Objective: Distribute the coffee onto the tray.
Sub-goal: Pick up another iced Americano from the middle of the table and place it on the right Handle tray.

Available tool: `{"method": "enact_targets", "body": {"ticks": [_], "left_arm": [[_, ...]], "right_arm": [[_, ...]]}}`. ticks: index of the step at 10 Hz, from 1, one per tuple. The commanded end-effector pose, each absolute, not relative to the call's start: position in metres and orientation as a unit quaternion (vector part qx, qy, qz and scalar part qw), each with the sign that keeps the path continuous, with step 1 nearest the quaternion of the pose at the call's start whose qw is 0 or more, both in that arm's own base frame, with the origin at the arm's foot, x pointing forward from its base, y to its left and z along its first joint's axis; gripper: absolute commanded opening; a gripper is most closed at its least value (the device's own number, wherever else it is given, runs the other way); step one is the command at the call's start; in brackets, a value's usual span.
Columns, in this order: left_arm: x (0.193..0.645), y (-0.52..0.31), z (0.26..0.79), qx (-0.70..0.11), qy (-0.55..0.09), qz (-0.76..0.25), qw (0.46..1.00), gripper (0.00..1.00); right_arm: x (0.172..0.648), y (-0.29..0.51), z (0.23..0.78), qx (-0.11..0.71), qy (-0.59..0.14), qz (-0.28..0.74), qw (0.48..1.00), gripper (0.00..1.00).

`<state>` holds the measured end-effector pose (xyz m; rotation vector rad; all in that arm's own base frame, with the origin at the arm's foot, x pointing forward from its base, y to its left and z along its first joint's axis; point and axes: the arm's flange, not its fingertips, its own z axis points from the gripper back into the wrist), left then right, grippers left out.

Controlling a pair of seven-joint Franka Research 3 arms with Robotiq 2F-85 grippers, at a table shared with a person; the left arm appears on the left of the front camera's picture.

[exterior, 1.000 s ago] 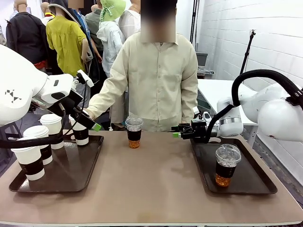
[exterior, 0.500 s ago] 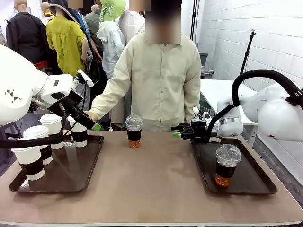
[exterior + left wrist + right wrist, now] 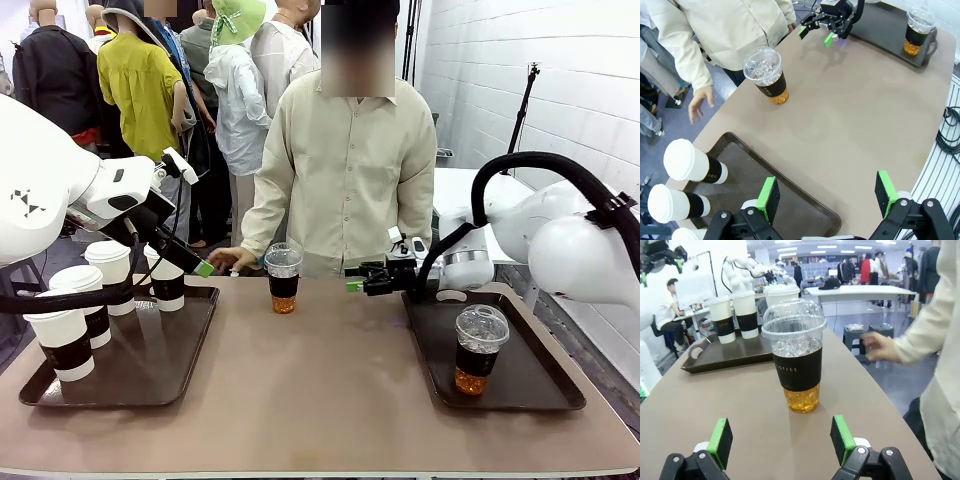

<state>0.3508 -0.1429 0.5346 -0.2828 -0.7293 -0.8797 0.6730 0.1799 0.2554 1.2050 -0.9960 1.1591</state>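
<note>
The only legible print was the word "COFFEE" in small white capitals on the black sleeve [image 3: 798, 372] of the clear dome-lidded cup [image 3: 794, 330] standing far and middle on the table [image 3: 745, 420], while marks on the white paper cups [image 3: 721, 315] at the left were too small to read.

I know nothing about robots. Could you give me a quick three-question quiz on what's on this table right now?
1. True or false: the right claw is shut on the clear cup at mid-table.
2. How many white cups stand on the left tray? A two, B four, C six.
3. Fill in: the right tray holds ___ dome-lidded drink.
Key: 1 false, it is open and short of the cup; 2 B; 3 one.
</note>
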Motion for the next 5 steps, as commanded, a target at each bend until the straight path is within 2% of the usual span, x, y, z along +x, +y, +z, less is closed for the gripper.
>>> {"method": "enact_targets", "body": {"ticks": [1,5], "left_arm": [[0.349,-0.144,0.534,-0.133,-0.340,-0.415,0.833,1.00],[0.349,-0.144,0.534,-0.133,-0.340,-0.415,0.833,1.00]], "right_arm": [[0.687,0.203,0.251,0.507,-0.428,0.489,0.566,1.00],[0.693,0.237,0.244,0.492,-0.433,0.495,0.571,1.00]]}}
